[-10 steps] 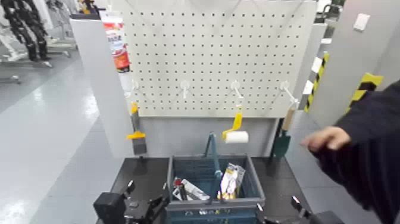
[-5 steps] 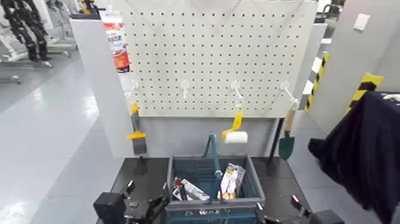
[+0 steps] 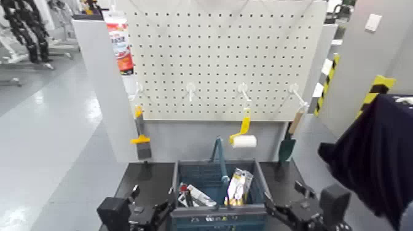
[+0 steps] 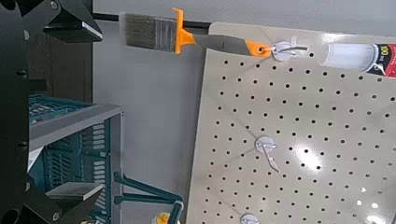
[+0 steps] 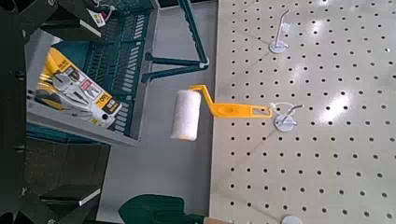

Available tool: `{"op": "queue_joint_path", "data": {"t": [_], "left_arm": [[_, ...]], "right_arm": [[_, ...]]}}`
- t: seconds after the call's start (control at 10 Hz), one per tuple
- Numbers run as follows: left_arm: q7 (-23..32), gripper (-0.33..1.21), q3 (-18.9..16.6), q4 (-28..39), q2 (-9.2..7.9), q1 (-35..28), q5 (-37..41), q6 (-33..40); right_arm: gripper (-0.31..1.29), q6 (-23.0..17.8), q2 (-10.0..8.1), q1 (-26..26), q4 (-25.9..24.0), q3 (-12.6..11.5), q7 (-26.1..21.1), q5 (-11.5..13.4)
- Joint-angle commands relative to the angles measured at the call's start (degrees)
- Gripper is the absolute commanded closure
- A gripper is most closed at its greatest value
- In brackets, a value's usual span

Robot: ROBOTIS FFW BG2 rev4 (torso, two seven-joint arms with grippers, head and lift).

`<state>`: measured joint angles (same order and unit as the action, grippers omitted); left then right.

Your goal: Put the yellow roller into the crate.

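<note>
The yellow roller (image 3: pixel 242 137) hangs from a pegboard hook by its bent yellow handle, its white fluffy head (image 5: pixel 185 115) just above the far rim of the crate. The dark blue-grey crate (image 3: pixel 264 187) stands below on a black table and holds a few packaged items. My right gripper (image 3: pixel 284 200) is open near the crate's front right corner, well below the roller and holding nothing. Its wrist view looks straight at the roller. Parked at the crate's front left corner is my left gripper (image 3: pixel 149 203), open and empty.
A grey and orange paintbrush hangs left of the roller, and a wooden-handled green trowel (image 3: pixel 287 146) hangs to its right. A red and white bottle (image 3: pixel 120 49) sits at the pegboard's upper left. A person's dark sleeve (image 3: pixel 375 153) fills the right edge.
My right arm has shifted slightly at the crate's right front corner. The person's hand has drawn back from the trowel, which has swung slightly. The left arm is still.
</note>
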<state>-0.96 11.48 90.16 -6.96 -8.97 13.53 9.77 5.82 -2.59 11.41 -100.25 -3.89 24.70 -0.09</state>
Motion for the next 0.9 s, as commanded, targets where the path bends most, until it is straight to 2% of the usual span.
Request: {"op": "queue_joint_path", "data": {"t": [0.1,0.5,0.9], "left_arm": [[0.0,0.17,0.0,-0.2,-0.07,0.3,0.1,0.3],[0.0,0.17,0.0,-0.3,-0.07,0.4,0.1,0.7],[0.0,0.17,-0.1,-0.5,0.02,0.4,0.2,0.8]], "right_arm": [[0.14,2.0,-1.72,-5.6,2.5,0.3,1.6,0.7],[0.14,1.9,-3.48,-12.6,6.8,1.2,4.2,1.1],[0.14,-0.7,-5.24,-21.1,15.1,2.7,7.1,0.0]]}}
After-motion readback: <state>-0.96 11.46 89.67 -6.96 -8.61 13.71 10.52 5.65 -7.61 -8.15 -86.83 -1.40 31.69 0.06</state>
